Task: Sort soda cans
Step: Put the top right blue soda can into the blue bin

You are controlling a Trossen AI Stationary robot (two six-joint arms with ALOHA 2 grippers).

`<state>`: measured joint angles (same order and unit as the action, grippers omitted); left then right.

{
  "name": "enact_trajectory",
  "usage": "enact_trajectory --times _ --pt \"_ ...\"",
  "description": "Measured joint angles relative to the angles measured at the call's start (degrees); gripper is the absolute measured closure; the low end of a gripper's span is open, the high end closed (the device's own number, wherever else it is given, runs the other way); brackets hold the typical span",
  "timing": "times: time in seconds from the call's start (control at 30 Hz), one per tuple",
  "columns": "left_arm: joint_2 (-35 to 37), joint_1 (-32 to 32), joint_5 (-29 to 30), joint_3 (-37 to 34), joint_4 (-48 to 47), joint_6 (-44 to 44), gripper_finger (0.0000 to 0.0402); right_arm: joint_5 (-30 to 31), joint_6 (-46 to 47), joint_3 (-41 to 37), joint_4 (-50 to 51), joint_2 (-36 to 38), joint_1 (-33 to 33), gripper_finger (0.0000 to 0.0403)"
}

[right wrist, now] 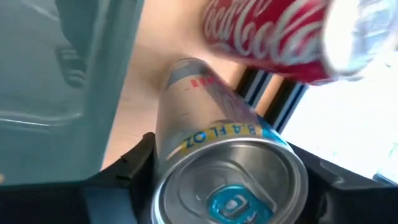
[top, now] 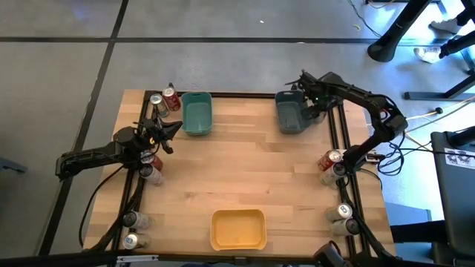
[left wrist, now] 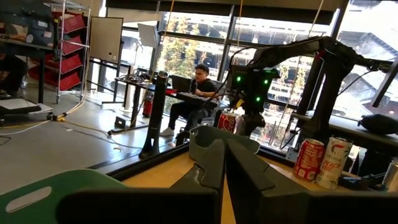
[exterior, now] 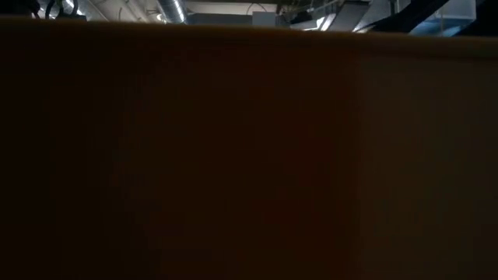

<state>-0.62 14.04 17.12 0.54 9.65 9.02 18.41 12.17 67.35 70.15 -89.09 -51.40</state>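
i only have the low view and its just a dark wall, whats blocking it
observer: most likely the yellow bin; it stands at the middle of the table's front edge.
operator: wheres the right tool
observer: at the far right corner, beside the grey bin.
operator: holding anything
observer: the right tool has a silver can between its fingers, with a red can just beyond.
operator: and the left
observer: the left tool is near the left edge, between the teal bin and a few cans, with no can in it.
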Motion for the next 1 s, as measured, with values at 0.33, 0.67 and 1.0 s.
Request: enact_trajectory --times 0.33,0.67,1.0 --pt "0.0 0.0 0.0 0.0 0.0 0.0 0.0393 -1.6 -0.4 6.7 6.0 5.5 0.0 0.0165" --pt "0.0 0.0 0.0 0.0 0.0 -0.5 0.0393 -3.1 -0.2 12.6 5.1 7.2 0.0 0.0164" --pt "0.0 0.0 0.0 0.0 0.0 -0.4 0.0393 -9.4 0.6 12.4 -10.9 5.2 3.1 0.0161"
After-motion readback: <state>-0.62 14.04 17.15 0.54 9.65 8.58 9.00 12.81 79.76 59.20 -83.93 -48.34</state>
